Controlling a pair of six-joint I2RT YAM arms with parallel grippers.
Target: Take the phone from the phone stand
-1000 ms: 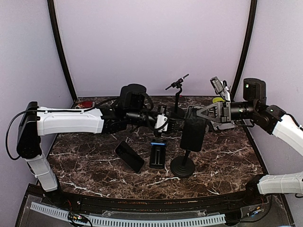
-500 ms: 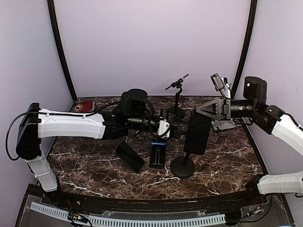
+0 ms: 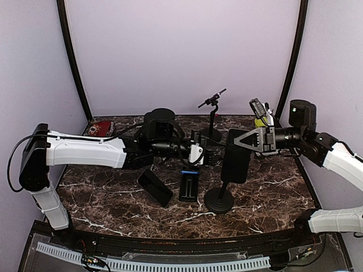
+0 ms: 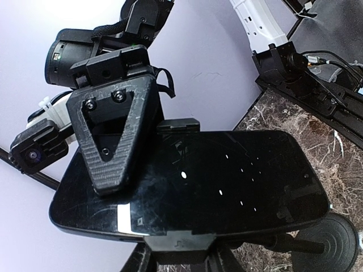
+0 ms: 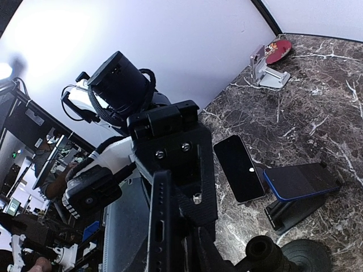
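Observation:
A black phone (image 3: 236,161) stands upright in the clamp of a black phone stand (image 3: 219,200) at mid-table. My right gripper (image 3: 239,143) straddles the phone's top end. In the left wrist view one of its triangular fingers (image 4: 116,133) lies flat on the phone's screen (image 4: 227,187). In the right wrist view the phone's edge (image 5: 160,226) sits between my right gripper's (image 5: 173,195) fingers. My left gripper (image 3: 211,154) reaches in from the left. Its fingers flank the stand's grey side clamp (image 4: 177,241) and close on it.
A second black phone (image 3: 154,187) leans on a low holder left of the stand. A blue phone (image 3: 189,182) rests on a low holder beside it. A thin tripod stand (image 3: 212,116) stands at the back. A red disc (image 3: 102,126) and a silver holder (image 3: 259,106) sit at back left.
My right gripper opened a little and is closing on the phone's top end. The phone now stands more upright. My left gripper stayed at the stand's clamp.

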